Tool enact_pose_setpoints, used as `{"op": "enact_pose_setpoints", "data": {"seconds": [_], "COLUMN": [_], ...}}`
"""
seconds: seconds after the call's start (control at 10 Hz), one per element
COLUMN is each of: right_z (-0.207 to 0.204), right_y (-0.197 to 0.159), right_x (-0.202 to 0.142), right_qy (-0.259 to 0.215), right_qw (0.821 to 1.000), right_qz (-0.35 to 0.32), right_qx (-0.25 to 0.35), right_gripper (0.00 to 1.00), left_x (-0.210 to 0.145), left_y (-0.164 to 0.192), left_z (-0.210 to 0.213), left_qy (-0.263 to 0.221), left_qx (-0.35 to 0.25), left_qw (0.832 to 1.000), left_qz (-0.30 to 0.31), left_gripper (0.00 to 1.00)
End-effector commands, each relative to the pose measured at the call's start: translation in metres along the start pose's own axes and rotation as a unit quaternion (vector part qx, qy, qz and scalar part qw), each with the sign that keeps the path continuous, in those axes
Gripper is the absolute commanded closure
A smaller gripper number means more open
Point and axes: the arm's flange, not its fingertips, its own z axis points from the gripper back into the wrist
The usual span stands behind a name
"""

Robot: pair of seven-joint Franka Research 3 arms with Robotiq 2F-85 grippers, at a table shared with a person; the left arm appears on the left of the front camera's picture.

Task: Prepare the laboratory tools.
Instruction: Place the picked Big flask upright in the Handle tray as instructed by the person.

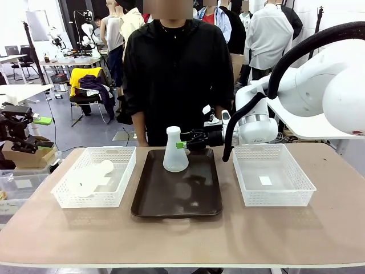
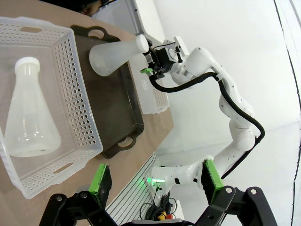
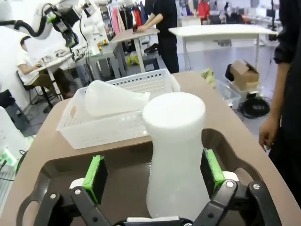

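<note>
Clearly wide, the right tool (image 1: 183,142) straddled the upright flask (image 1: 175,155) on the brown tray (image 1: 171,204). A white basket (image 1: 69,201) held another flask (image 1: 91,178); the left tool (image 2: 156,181) gaped, well apart.

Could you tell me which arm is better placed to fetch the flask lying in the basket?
Probably left: the left gripper hangs open facing the lying flask; the right gripper is open around the upright flask.

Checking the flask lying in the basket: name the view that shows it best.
Left wrist view: the lying flask shows whole, neck to base, from above. Front view shows it small inside the basket; right wrist view hides its lower side behind the basket wall.
</note>
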Motion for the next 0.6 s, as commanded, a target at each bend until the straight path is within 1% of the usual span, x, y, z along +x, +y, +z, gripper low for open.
{"op": "enact_pose_setpoints", "data": {"seconds": [0.0, 0.1, 0.2, 0.5], "right_z": [0.0016, 0.0044, 0.0019, 0.0019], "right_y": [0.0053, 0.0021, 0.0013, 0.0013], "right_x": [0.0025, 0.0060, 0.0023, 0.0023], "right_qy": [0.027, 0.040, 0.008, 0.008], "right_qw": [1.000, 0.999, 1.000, 1.000], "right_qz": [-0.004, -0.031, 0.001, 0.001], "right_qx": [0.000, -0.016, 0.001, 0.001], "right_gripper": [0.00, 0.00, 0.00, 0.00], "left_x": [-0.0006, -0.0006, -0.0006, -0.0006], "left_y": [-0.0005, -0.0005, -0.0005, -0.0005], "left_z": [0.0010, 0.0010, 0.0010, 0.0010], "left_qy": [-0.001, -0.001, -0.001, -0.001], "left_qx": [0.000, 0.000, 0.000, 0.000], "left_qw": [1.000, 1.000, 1.000, 1.000], "left_qz": [-0.008, -0.008, -0.008, -0.008], "left_gripper": [0.00, 0.00, 0.00, 0.00]}}
